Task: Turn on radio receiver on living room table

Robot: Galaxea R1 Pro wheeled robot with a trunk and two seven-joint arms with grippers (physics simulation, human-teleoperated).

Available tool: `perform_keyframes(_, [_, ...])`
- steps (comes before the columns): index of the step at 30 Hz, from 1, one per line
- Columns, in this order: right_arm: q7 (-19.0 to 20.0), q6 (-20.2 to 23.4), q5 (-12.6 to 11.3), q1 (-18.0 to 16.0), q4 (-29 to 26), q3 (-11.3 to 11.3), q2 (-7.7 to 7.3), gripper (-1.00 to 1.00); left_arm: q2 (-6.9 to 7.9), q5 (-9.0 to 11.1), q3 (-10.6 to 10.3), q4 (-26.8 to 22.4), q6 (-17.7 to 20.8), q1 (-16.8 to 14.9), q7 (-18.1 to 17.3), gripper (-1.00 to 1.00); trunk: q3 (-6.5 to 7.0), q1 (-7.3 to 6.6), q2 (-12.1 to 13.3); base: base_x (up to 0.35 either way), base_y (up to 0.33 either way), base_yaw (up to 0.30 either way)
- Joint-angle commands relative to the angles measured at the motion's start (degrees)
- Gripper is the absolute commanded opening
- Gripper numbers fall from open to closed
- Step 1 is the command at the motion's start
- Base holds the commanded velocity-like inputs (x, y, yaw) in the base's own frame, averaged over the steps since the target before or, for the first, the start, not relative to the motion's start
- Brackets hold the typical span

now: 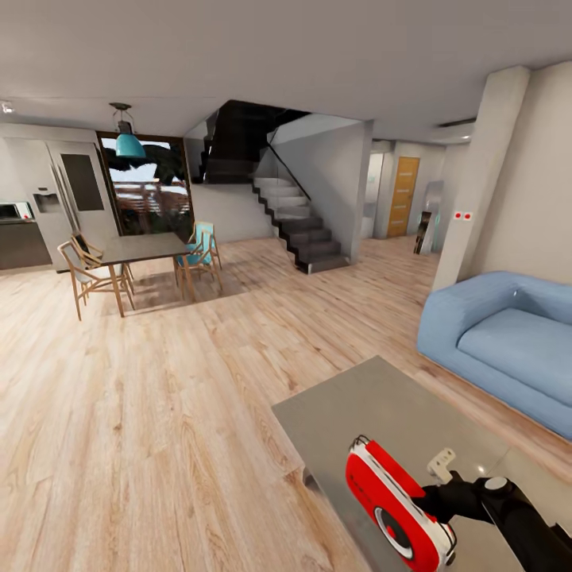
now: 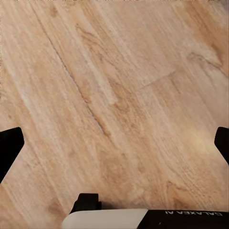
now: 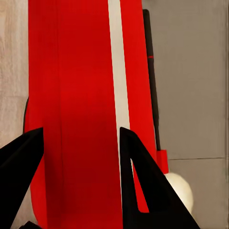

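The red radio receiver (image 1: 397, 504) with white trim and a round dial is tilted over the near part of the grey coffee table (image 1: 373, 413). My right gripper (image 1: 441, 500) reaches it from the right. In the right wrist view the radio's red body (image 3: 81, 95) sits between the two black fingers (image 3: 143, 191), which press on its sides: the gripper (image 3: 81, 131) is shut on it. My left gripper (image 2: 117, 138) hangs open over the wood plank floor (image 2: 114, 95), its fingertips far apart with nothing between them.
A light blue sofa (image 1: 508, 342) stands right of the coffee table, in front of a white column (image 1: 481, 175). A dining table with wooden chairs (image 1: 143, 248) is at the far left, and a staircase (image 1: 298, 222) at the back. Wood floor (image 1: 159, 413) stretches to the left.
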Motion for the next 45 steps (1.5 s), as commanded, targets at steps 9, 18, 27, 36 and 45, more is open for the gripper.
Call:
perform_keyframes(9, [0.1, 0.1, -3.9, 0.0, -2.7, 0.1, 0.38, -1.0, 0.0, 0.0, 0.0, 0.0, 0.0, 0.0, 0.0, 1.0, 1.62, -1.98, 3.6, 0.0, 0.0, 0.0])
perform_keyframes(18, [0.1, 0.3, -5.3, 0.0, -2.8, 0.1, 0.38, -1.0, 0.0, 0.0, 0.0, 0.0, -0.1, 0.0, 0.0, 1.0, 2.7, -3.3, 6.0, 0.0, 0.0, 0.0])
perform_keyframes(27, [0.3, 0.3, -5.4, 0.0, -3.2, 0.2, 0.38, -1.0, 0.17, 0.0, 0.1, -0.3, -0.2, 0.0, 0.2, 1.0, 2.7, -3.3, 6.0, 0.0, 0.0, 0.0])
perform_keyframes(36, [14.1, 0.4, -8.8, -0.3, -6.4, 0.1, 0.39, -1.0, 0.98, 0.2, -0.2, -10.7, 0.4, 0.0, -0.1, -1.0, 2.7, -3.3, 6.0, 0.0, 0.0, 0.0])
perform_keyframes(45, [17.4, 0.4, -14.7, -0.5, -6.7, 0.0, 0.4, -1.0, 0.45, 2.2, -0.2, -20.8, 0.4, 0.0, -0.1, -1.0, 2.7, -3.3, 6.0, 0.0, 0.0, 0.0])
